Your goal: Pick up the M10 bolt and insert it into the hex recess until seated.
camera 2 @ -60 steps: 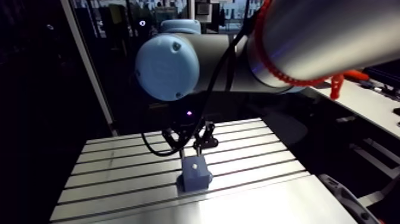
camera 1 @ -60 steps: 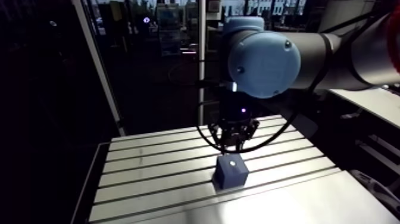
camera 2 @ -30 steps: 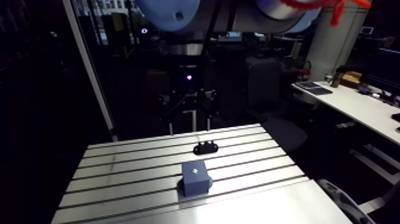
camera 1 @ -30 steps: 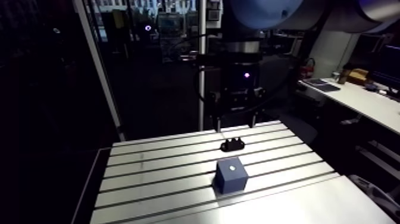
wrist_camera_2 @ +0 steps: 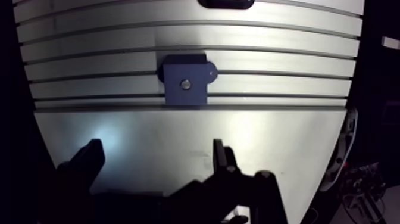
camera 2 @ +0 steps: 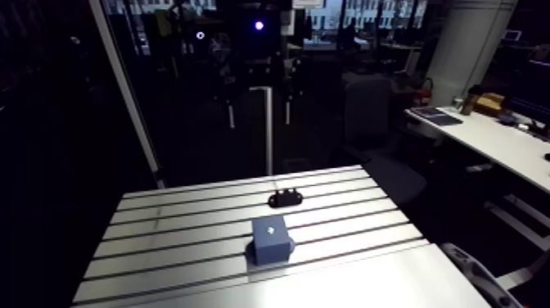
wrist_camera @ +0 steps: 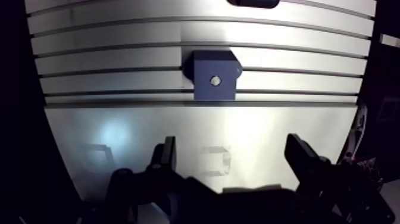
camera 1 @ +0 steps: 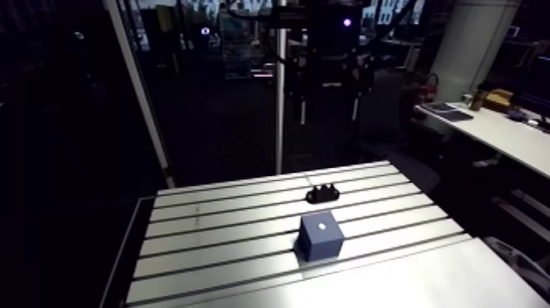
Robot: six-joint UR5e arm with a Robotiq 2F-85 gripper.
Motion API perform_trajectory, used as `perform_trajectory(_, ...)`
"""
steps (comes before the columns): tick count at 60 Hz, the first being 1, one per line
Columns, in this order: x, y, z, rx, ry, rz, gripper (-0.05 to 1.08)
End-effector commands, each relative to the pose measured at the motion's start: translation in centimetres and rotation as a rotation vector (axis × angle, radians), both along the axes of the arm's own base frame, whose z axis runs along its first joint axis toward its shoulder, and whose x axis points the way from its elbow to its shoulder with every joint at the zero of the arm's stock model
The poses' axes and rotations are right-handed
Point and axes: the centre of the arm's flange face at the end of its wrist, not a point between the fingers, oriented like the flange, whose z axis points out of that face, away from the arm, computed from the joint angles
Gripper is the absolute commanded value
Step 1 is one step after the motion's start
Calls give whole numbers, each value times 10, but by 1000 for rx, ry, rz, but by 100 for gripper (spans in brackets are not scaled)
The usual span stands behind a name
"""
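A dark blue block stands on the slotted aluminium table. The bolt's bright round head sits in the middle of the block's top face, down in its recess. My gripper hangs high above the table, well clear of the block, with its two fingers wide apart and nothing between them. In the arm view the gripper shows as two thin fingers far above the table's back edge.
A small black holder lies on the table just behind the block. The smooth plate along the table's front carries a faint square marking under the gripper.
Earlier the gripper was down at the block's top. It has let go, opened wide and risen straight up; the bolt stays in the block. The arm camera has barely shifted.
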Motion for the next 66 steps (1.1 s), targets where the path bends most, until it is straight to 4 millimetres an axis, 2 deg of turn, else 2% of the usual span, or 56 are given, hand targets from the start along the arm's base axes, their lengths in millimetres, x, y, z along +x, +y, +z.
perform_trajectory(1,0,-18,25,-7,-19,28,1)
perform_trajectory(16,10,-26,36,-3,7,38,1)
perform_trajectory(31,36,-30,59,16,73,24,1)
perform_trajectory(42,45,-33,60,19,93,6,1)
perform_trajectory(66,41,-37,55,5,86,11,1)
